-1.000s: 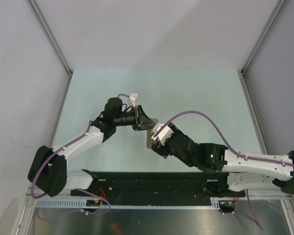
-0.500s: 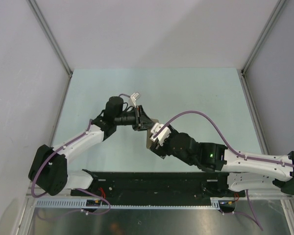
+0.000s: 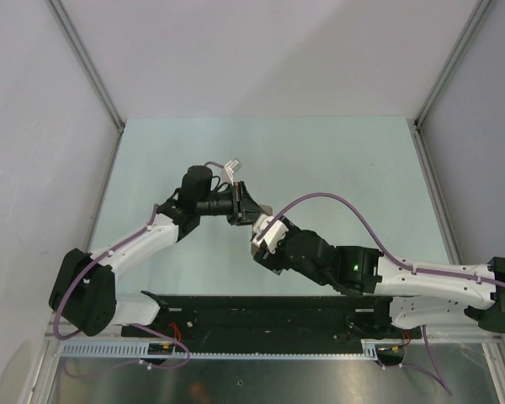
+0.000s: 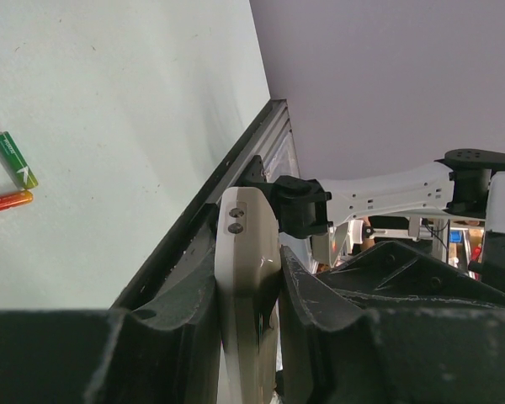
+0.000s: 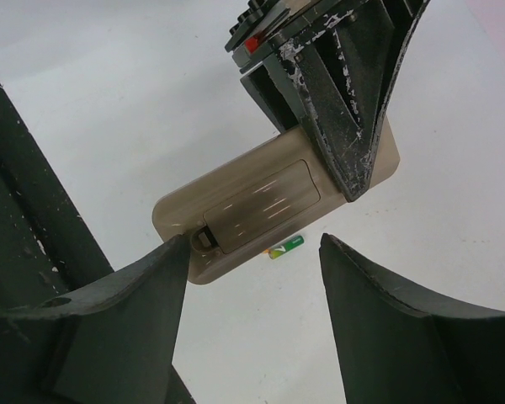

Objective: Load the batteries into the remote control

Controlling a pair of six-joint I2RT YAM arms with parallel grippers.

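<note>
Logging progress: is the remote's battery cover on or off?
On: the cover sits flush in the back of the remote control; the green battery and red battery lie loose on the table.

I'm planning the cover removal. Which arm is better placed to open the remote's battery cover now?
Right. The left gripper is shut on the remote control and busy holding it, while the right gripper is open, right at the latch end of the closed battery cover.

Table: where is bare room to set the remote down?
Bare: the far half of the table up to the back wall, and its right side. Crowded: the middle, where the left gripper holds the remote, right gripper open at its end, green battery and red battery nearby.
</note>
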